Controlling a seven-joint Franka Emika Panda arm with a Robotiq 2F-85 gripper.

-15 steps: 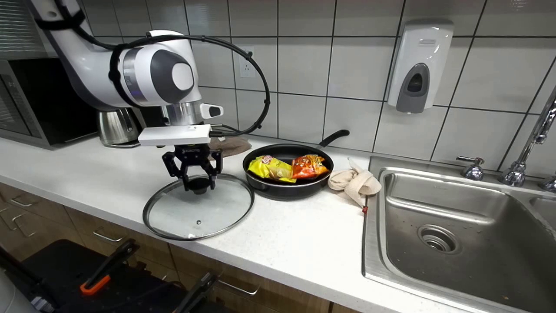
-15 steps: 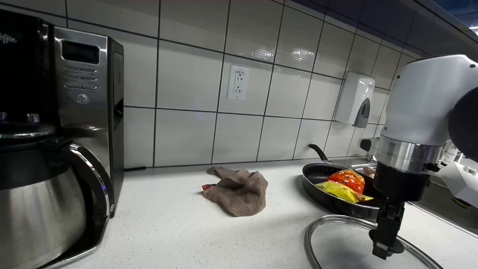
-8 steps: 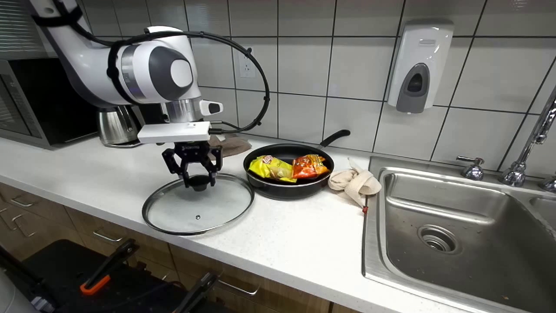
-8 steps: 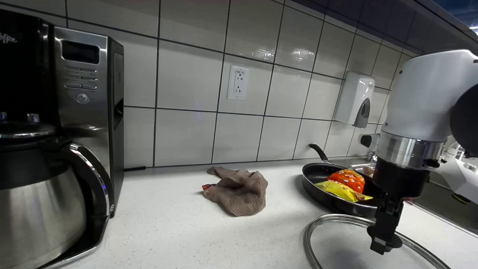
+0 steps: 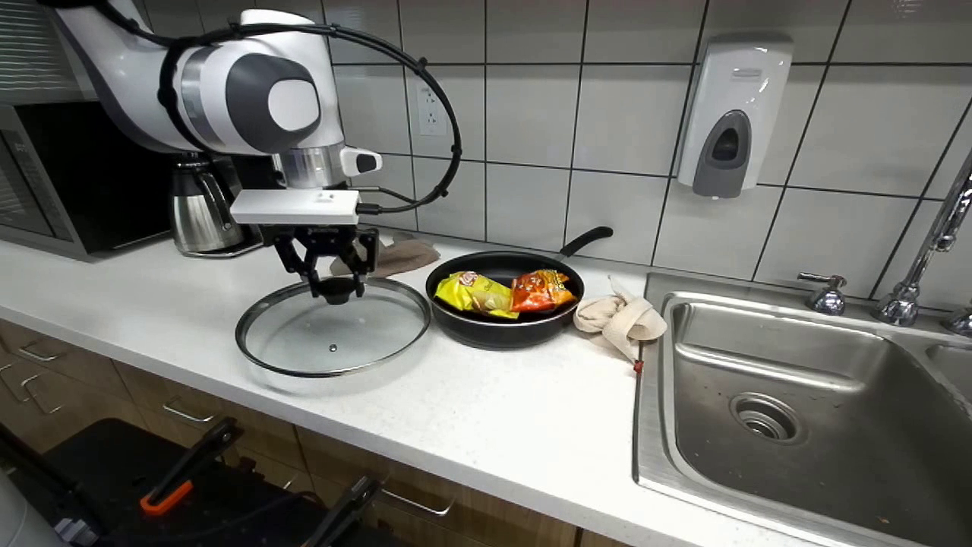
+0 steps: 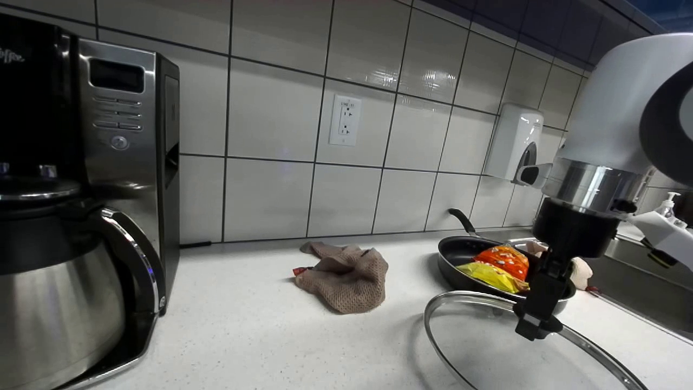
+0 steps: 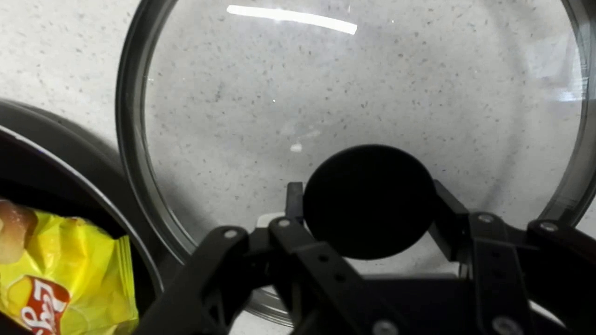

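You have one gripper (image 5: 338, 286) clamped on the knob (image 7: 370, 202) of one glass lid (image 5: 330, 328), which hangs beneath it, clear of the counter (image 5: 501, 395); beside your gripper, one black pan (image 5: 497, 333) containing one yellow bag (image 5: 471, 295), nearer it, and one orange bag (image 5: 539, 292), farther off.

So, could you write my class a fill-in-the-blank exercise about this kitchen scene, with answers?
The gripper holds the lid by its knob, coloured ____.
The number of snack bags in the pan is ____.
The bag nearest the lid is mainly coloured ____.
The dispenser on the tiled wall is mainly coloured ____.
Missing words: black; two; yellow; white.
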